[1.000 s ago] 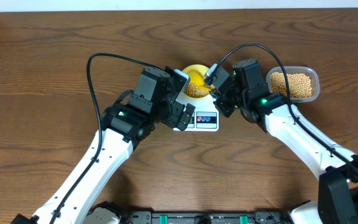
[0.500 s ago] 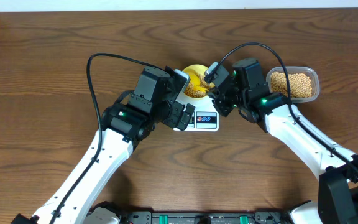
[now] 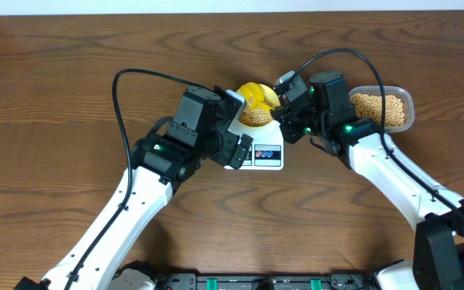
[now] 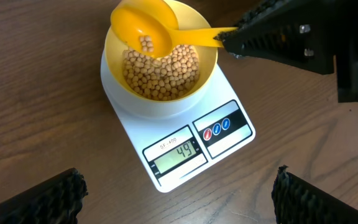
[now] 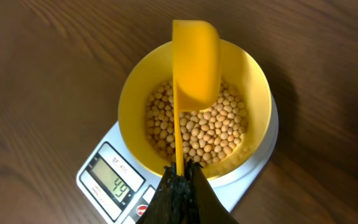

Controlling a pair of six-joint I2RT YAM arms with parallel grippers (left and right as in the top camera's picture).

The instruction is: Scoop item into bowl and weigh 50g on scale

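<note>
Right claw (image 5: 180, 173): shut on the thin handle of the yellow scoop (image 5: 194, 62). The handle's end is buried between the fingers and cannot be seen.

The scoop's cup hangs over the far side of the bowl (image 5: 129, 106), with a few beans in it. Whether it touches the rim cannot be told.

Left claw (image 4: 179, 179): spread wide and holding nothing. Only its two dark fingertips (image 4: 48, 199) show, cut off at the lower corners of the left wrist view.

The beans (image 4: 163, 71) fill the bottom of the bowl, which sits on the round platform of the scale (image 4: 166, 121). The platform is almost wholly covered by the bowl.

The display (image 4: 178, 151) reads 49. The small print above it is not clearly legible. The three buttons (image 4: 216, 127) are clear from the left wrist. From the right wrist they are mostly hidden behind the claw.

Overhead, the left arm covers part of the scale, and the right arm hides the near corner of the clear tub (image 3: 408, 103) of beans on the bench (image 3: 55, 80).
</note>
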